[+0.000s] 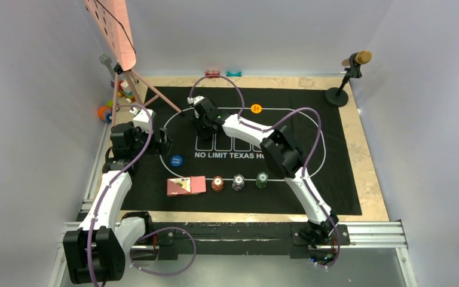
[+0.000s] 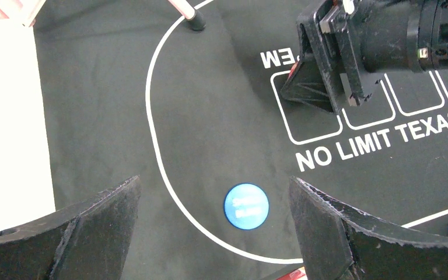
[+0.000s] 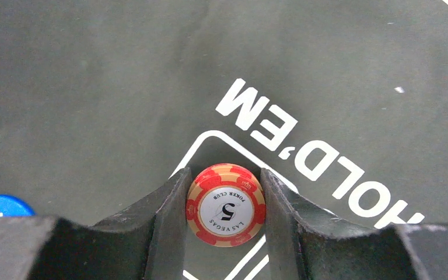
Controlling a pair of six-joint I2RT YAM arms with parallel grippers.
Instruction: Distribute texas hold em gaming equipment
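Being pinched by its rim, a round red chip (image 3: 226,205) is held in the right hand (image 3: 224,179) over a rounded white card box (image 3: 210,135) printed on the matte black mat (image 3: 93,87); whether it touches the mat cannot be told. Its white centre is printed with a 5. The left hand (image 2: 213,184) is spread wide above a smooth blue disc (image 2: 246,206) laid flat on the mat. Pinkish cards (image 1: 186,186) and three short chip stacks (image 1: 238,182) are set near the mat's front edge.
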